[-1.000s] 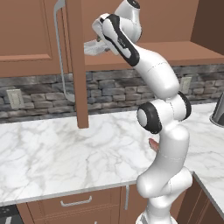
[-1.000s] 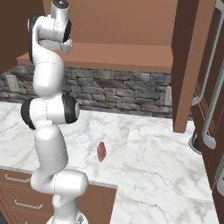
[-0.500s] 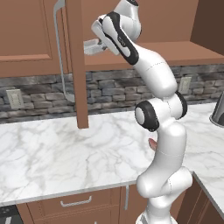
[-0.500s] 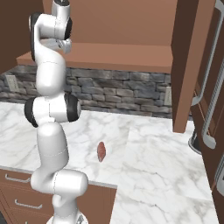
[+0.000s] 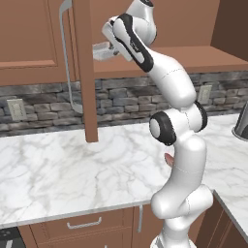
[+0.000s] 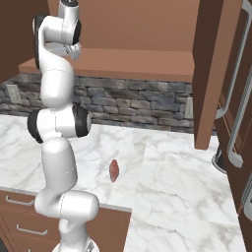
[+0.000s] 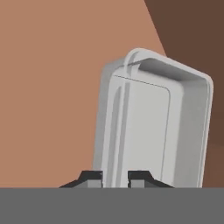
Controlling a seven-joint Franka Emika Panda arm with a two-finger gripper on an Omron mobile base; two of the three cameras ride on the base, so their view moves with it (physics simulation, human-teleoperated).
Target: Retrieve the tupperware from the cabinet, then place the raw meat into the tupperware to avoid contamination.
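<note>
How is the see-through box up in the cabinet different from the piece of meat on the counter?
The tupperware is pale whitish plastic; the raw meat is red-pink. The tupperware is a hollow box with rounded corners; the raw meat is a flat solid slab. The tupperware is up on the cabinet shelf with the gripper shut on its wall; the raw meat lies untouched on the marble counter. Both are small and oblong.

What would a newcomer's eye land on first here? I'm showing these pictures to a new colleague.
First the white arm reaching high into the open cabinet, its gripper closed on the near rim of the tupperware on the shelf. Then the raw meat, a small red slab alone on the marble counter beside the robot's base.
</note>
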